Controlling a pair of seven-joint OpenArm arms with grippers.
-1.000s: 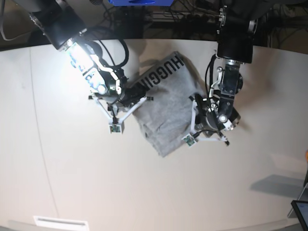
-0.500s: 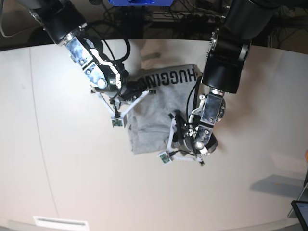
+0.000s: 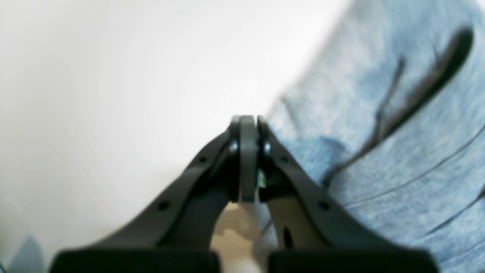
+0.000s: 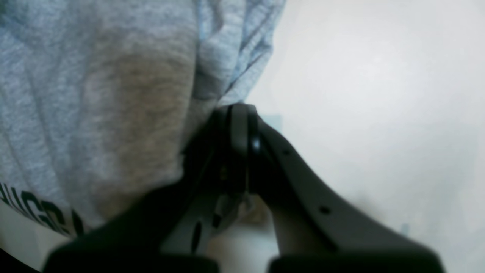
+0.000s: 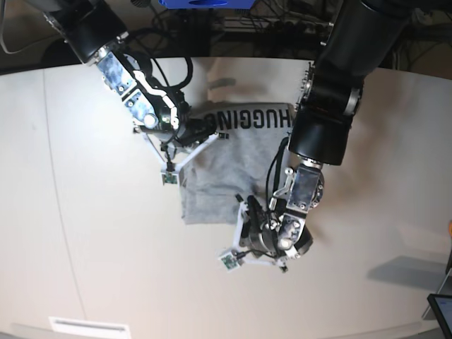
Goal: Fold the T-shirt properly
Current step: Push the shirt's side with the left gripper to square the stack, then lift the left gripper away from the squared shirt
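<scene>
T-shirt (image 5: 226, 166) lies folded near the middle of the white bench (image 5: 85, 233); its long axis runs roughly from the far lettered band toward the near hem, lettering pointing away upside-down; right end effector (image 5: 185, 135) is pinched closed on the cloth's far left edge; left end effector (image 5: 247, 233) is clamped tight at the near hem, its tips against the fabric edge.

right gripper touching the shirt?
Touching. In the right wrist view the shut right gripper has its tips pressed into the edge of the shirt, with grey cloth bunched against the left finger and no gap showing.
</scene>
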